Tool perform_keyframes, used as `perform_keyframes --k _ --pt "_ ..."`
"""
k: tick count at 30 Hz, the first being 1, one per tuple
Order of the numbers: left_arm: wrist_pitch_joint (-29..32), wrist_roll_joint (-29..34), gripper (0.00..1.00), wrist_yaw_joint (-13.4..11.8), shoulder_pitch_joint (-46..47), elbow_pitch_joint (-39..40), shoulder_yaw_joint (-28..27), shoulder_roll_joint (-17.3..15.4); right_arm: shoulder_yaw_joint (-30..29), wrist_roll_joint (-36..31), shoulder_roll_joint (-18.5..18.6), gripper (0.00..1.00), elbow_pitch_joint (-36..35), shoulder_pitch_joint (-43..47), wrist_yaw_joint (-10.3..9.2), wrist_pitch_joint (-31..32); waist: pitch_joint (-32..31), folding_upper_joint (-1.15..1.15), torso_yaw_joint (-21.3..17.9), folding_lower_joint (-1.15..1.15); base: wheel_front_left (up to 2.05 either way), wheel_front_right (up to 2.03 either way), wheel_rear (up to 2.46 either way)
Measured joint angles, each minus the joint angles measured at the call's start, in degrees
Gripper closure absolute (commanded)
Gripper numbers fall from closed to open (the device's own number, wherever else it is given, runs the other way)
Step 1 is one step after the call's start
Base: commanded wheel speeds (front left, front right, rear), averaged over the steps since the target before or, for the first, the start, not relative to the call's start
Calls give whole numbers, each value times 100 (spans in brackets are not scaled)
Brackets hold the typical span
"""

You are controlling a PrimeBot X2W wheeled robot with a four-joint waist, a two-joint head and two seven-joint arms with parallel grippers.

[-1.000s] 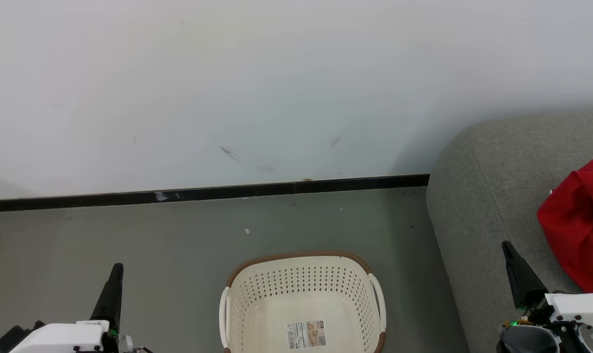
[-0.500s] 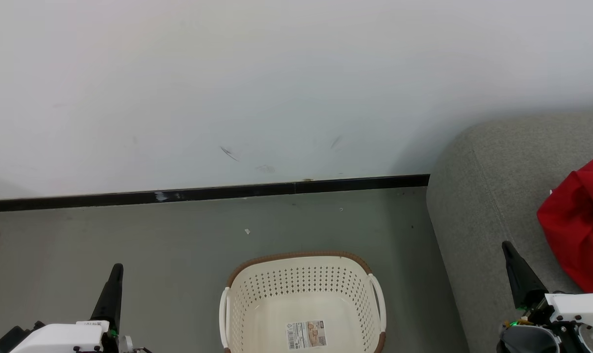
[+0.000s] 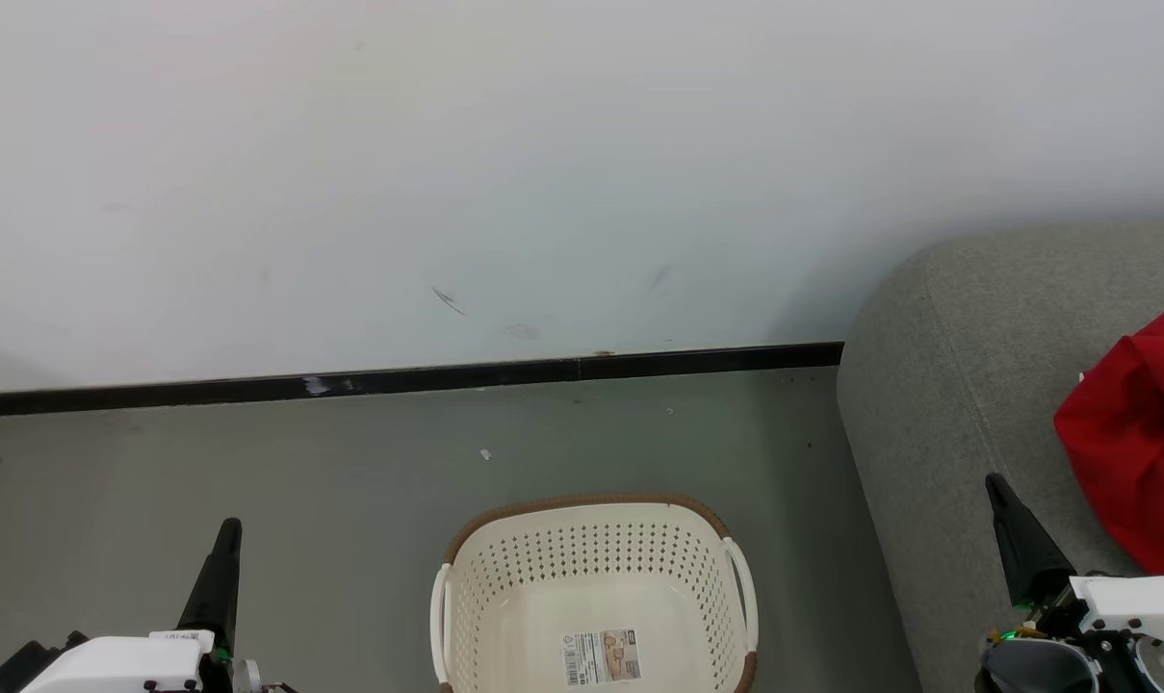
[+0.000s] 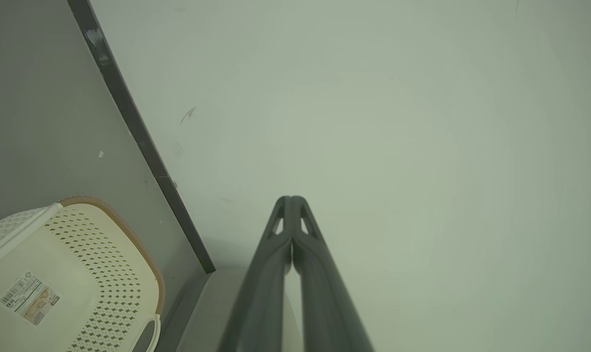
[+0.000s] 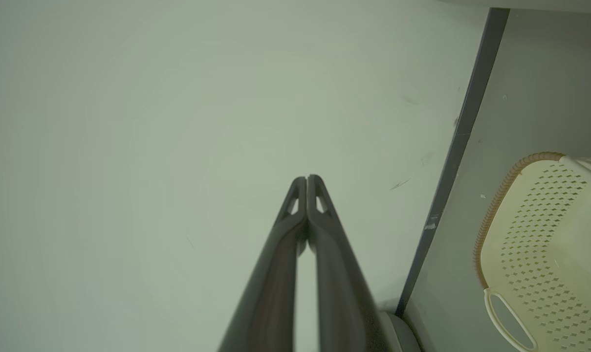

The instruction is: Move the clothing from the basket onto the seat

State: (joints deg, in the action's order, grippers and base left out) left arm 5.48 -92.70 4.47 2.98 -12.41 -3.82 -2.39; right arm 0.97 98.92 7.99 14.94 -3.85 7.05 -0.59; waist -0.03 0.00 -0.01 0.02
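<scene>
Confirm laundry basket point(image 3: 591, 500) bare down to its paper label point(image 3: 601, 656). Leave red clothing point(image 3: 1130, 443) lying on grey sofa point(image 3: 957, 385). Hold left end effector point(image 3: 227, 531) and right end effector point(image 3: 997, 486) clenched, empty, clear of both.

The basket point(image 3: 504, 616) is cream, dotted with small holes, with a brown woven-look rim point(image 3: 591, 499) and white handles point(image 3: 438, 616). The clothing point(image 3: 1130, 452) is red with white stripes, the sofa point(image 3: 947, 385) light grey. The floor point(image 3: 350, 462) is grey-green, the skirting board point(image 3: 447, 377) black.
</scene>
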Motion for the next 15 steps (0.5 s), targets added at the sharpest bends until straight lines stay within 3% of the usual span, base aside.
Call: perform_keyframes --k 15 --pt "0 0 100 25 2 -24 -2 1 1 0 2 100 5 -1 0 0 0 0 0 -1 0 0 0"
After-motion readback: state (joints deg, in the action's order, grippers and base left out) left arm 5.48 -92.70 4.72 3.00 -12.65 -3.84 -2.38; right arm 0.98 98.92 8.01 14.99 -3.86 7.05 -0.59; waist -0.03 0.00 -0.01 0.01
